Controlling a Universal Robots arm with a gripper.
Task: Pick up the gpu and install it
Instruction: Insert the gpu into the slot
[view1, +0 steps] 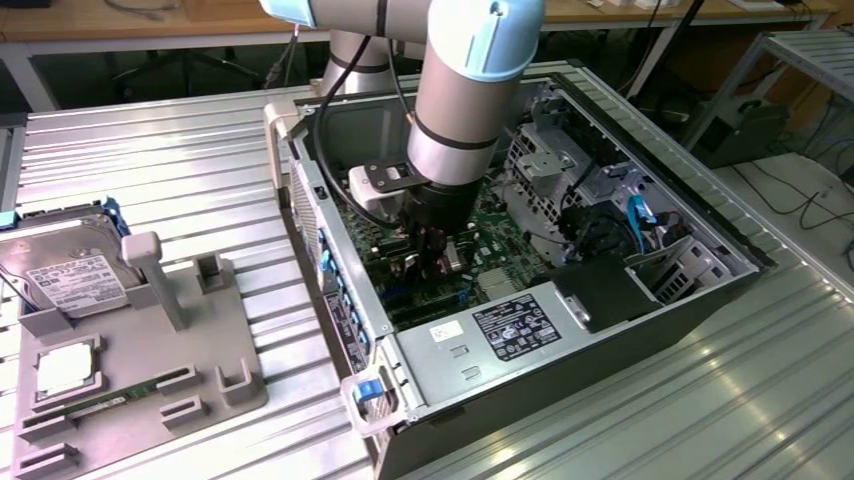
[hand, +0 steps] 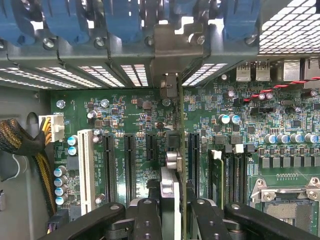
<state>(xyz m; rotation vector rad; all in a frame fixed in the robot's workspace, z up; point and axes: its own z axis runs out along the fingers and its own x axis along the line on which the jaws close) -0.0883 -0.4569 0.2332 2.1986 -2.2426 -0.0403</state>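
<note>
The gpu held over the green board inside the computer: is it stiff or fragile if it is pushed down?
The gpu is seen edge-on as a thin flat card, so it is probably stiff along its length but may bend or crack under sideways force. The gripper clamps it upright between its fingers. Its metal bracket looks rigid. The motherboard beneath carries small parts, so pushing hard seems risky.

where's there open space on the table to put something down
The ribbed table is bare behind the grey parts stand, beside the computer case. Another bare strip lies at the exterior view's lower right. Inside the case it is crowded around the gripper.
</note>
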